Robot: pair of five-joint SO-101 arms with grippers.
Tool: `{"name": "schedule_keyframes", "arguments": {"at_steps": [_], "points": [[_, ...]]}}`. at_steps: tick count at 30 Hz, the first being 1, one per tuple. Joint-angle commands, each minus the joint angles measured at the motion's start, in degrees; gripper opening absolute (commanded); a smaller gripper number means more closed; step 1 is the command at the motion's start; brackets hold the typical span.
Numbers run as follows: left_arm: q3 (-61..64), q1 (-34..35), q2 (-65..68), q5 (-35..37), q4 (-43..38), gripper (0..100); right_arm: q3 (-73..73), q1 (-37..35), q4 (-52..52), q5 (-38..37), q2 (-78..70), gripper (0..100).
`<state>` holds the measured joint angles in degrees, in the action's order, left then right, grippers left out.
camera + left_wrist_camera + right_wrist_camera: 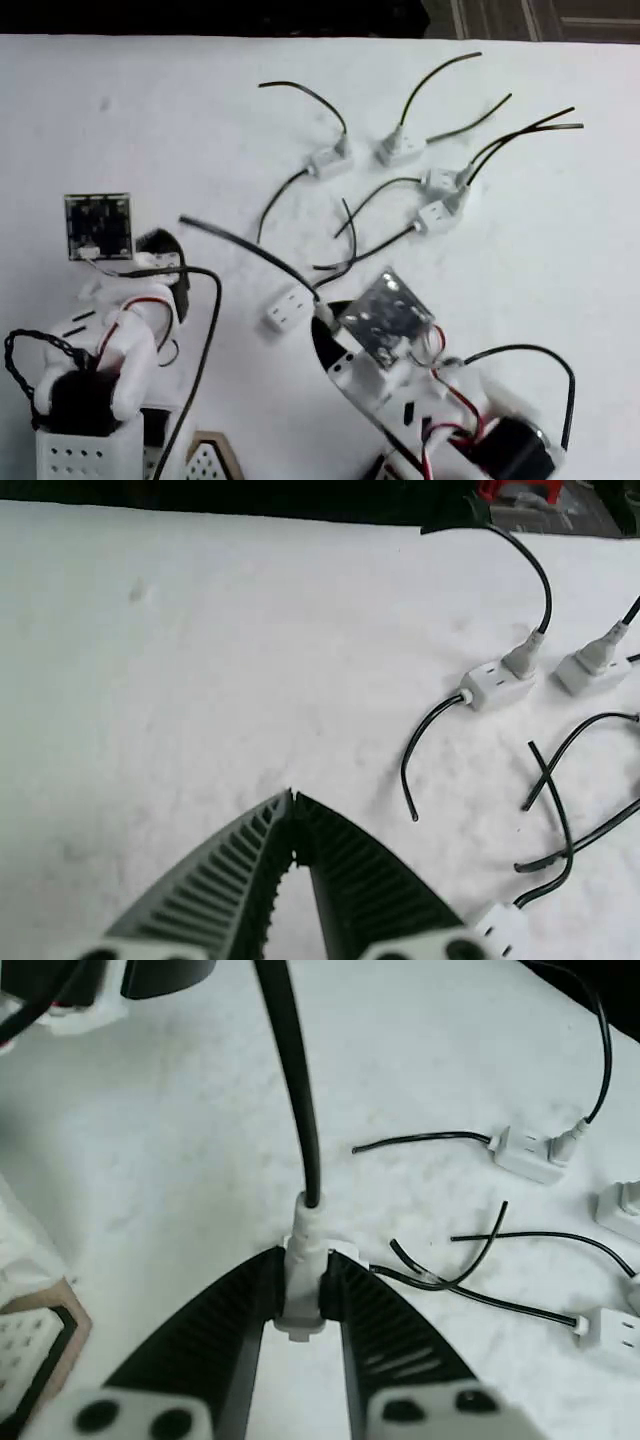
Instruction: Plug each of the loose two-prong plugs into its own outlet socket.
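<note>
Here, ribbed black right tool (303,1262) tight around a white plug (304,1232); ribbed left tool (292,798) tip-to-tip.

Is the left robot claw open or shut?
Shut. On the left gripper, the ribbed fingers meet at the tips, holding nothing.

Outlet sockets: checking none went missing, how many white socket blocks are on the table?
5. Far cluster: left socket, middle socket, farther right socket, nearer right socket. The near socket lies by the right tool.
</note>
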<state>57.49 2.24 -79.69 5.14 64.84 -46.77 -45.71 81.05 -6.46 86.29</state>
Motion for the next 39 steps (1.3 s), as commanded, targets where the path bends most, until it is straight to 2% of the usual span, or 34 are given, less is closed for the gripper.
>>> {"name": "schedule_keyframes", "arguments": {"at_steps": [1, 5, 9, 16, 21, 28, 39], "points": [[-3.60, -0.92, -1.80, 4.22, -1.05, 2, -2.64, -3.82, -4.00, 3.96, 4.26, 1.7], [-0.18, -0.92, -12.26, 4.40, -1.05, 2, -8.00, -6.73, -8.84, 4.48, 8.40, 1.7], [4.84, -1.27, -26.33, 4.48, -1.58, 2, -12.31, -6.73, -12.97, 4.57, 12.18, 1.7], [5.89, -9.01, -22.90, 4.04, -1.41, 2, -18.73, -7.34, -19.30, 4.57, 15.52, 1.7], [6.42, -19.65, -22.90, -2.02, -1.05, 2, -21.27, -12.97, -21.58, 4.48, 15.52, 1.7], [9.32, -29.76, -22.90, -7.21, -1.05, 2, -22.68, -13.85, -22.11, 4.48, 14.29, 1.7], [9.41, -37.05, -22.90, -17.23, 1.49, 2, -23.21, -13.76, -22.02, 4.57, 9.36, 1.7]]}}
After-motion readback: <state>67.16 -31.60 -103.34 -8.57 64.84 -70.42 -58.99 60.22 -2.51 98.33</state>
